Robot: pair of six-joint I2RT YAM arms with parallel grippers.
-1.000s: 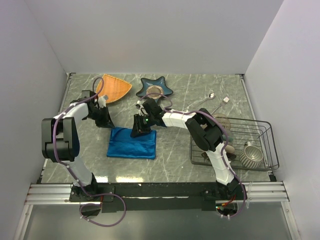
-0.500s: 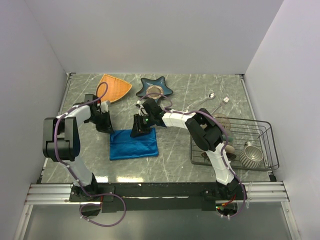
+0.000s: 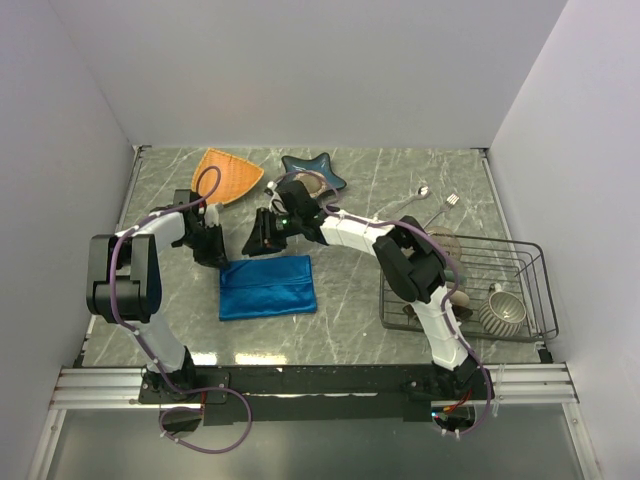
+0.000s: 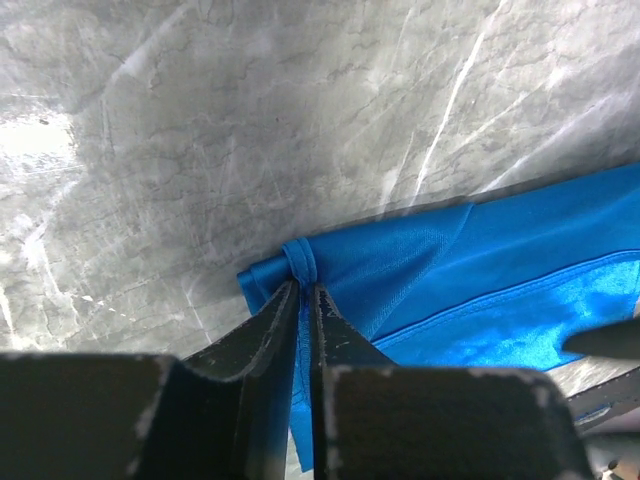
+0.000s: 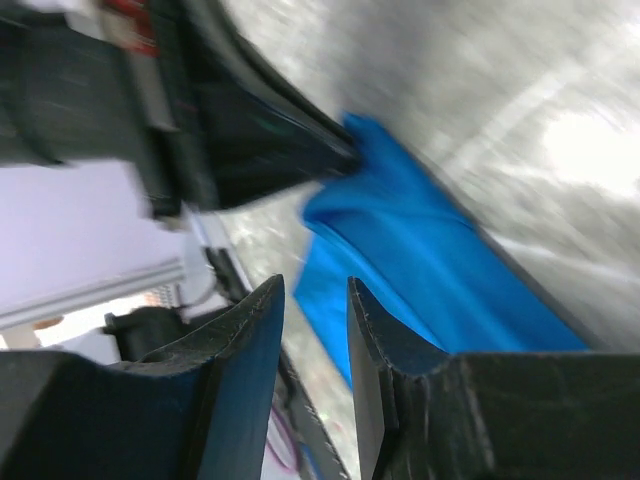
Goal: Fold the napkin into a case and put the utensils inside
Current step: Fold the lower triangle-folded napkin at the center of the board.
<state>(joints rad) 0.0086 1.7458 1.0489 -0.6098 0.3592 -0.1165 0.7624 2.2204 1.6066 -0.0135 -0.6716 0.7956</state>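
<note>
Napkin (image 3: 268, 287) lies folded at the tabletop's 8 o'clock, case unfinished. Left claw (image 4: 303, 290) barely parted at its corner, grip unclear; right claw (image 5: 315, 290) spread, empty. Utensils (image 3: 421, 190) unplaced at 2 o'clock.

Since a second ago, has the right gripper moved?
Yes. The right gripper has left the napkin, shifting left and back, toward the orange dish.

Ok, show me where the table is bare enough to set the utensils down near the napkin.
Bare marble lies between the napkin and the wire rack, and along the near edge in front of the napkin. The far-left is crowded: the orange dish, star dish, left gripper and right gripper sit close together.
</note>
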